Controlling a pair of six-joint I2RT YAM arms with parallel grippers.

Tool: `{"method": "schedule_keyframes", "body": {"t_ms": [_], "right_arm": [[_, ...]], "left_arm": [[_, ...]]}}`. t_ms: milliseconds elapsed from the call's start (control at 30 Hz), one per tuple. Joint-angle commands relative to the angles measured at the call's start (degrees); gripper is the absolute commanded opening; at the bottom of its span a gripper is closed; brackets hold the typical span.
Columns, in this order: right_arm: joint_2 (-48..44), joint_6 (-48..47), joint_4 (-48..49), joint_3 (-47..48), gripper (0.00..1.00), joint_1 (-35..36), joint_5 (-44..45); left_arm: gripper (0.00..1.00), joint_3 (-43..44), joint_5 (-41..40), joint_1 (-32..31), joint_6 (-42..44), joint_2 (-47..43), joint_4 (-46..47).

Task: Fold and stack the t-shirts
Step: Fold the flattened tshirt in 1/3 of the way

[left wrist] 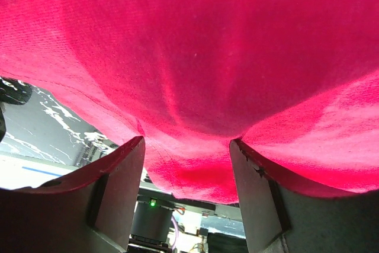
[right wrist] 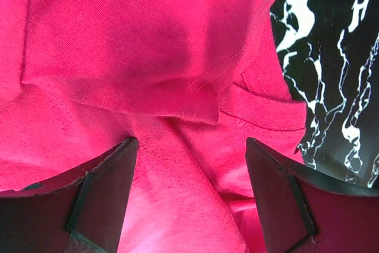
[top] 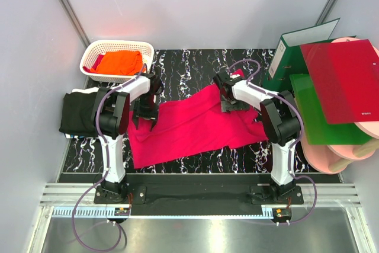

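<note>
Crimson-pink t-shirt (top: 195, 125) | between parted left jaws | under parted right jaws

The crimson-pink t-shirt (top: 189, 125) lies spread and rumpled across the middle of the frame, slanting from lower left up towards the right, its cloth lapped over itself in places. The orange t-shirt (top: 121, 62) sits bunched in the white basket (top: 118, 44) at upper left. The black t-shirt (top: 77, 114) lies folded at the left edge.

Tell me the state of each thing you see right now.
Pink t-shirt, laid out, rumpled.
Orange t-shirt, crumpled in basket.
Black t-shirt, folded.
Left gripper, jaws open.
Right gripper, jaws open.
</note>
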Motion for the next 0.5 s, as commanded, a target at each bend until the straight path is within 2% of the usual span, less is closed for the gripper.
{"method": "schedule_keyframes", "body": {"t_ms": [0, 467], "right_arm": [[-0.45, 0.61, 1.26, 2.60, 0.82, 0.24, 0.95], [-4.84, -1.06, 0.99, 3.66, 0.81, -0.64, 4.02]], "left_arm": [[0.64, -1.20, -1.28, -0.03, -0.12, 0.62, 2.42], [0.63, -0.50, -1.02, -0.03, -0.04, 1.59, 2.24]]}}
